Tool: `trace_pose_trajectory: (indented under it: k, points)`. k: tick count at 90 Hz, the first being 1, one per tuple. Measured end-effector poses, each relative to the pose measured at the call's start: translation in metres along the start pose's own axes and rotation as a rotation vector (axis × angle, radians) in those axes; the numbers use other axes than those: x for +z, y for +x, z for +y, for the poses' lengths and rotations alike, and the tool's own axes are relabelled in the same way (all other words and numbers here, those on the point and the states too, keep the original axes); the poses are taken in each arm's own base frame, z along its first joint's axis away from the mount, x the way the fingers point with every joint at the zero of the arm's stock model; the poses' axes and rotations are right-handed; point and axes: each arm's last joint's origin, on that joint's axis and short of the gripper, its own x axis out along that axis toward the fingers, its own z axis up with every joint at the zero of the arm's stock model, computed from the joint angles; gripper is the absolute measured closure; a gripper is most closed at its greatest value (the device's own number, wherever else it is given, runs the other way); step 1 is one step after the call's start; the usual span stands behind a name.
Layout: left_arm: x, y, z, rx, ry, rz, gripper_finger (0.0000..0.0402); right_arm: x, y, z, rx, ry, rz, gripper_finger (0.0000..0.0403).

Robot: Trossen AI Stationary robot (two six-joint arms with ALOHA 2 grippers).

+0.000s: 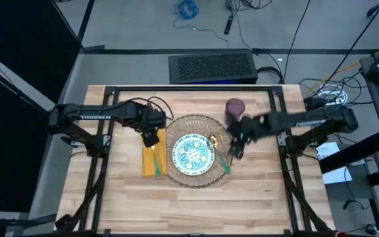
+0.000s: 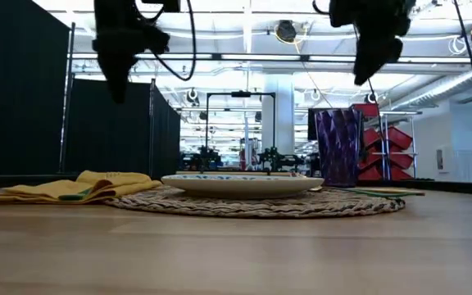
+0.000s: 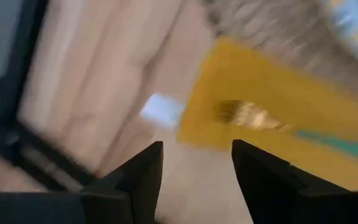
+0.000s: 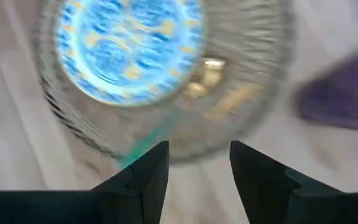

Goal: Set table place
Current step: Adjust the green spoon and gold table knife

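Jaws: left gripper [image 3: 196, 165] and right gripper [image 4: 199, 163] both parted, empty | gold fork [image 3: 248, 116] on mustard-yellow cloth napkin [image 1: 154, 160] blurred | teal-handled spoon [image 1: 221, 153] partly hidden under right gripper, on round woven straw mat [image 1: 176, 172]

In the low view both arms are cut off by the top edge; the left gripper [image 2: 120, 61] at eleven o'clock and the right gripper [image 2: 377, 57] at one o'clock show only as dark shapes; in the wrist views the fork [image 3: 253, 116] on the napkin [image 3: 278, 93] is smeared by blur; the spoon [image 4: 204, 78] on the mat [image 4: 253, 74] is equally blurred; the cup [image 4: 344, 99] is cut off at three o'clock.
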Motion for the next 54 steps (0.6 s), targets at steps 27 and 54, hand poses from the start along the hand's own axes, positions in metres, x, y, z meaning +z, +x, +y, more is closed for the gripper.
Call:
trace_pose_trajectory:
  k: [27,54]
  points:
    - [0.008,0.0,-0.013,-0.072,-0.032,-0.113,0.0223,-0.018,0.08,0.02,-0.11,0.277,0.086,0.0247]
    - [-0.023,0.02,0.005,0.13,-0.032,0.054,0.0223,-0.009,0.127,0.031,-0.218,0.264,0.206,0.0248]
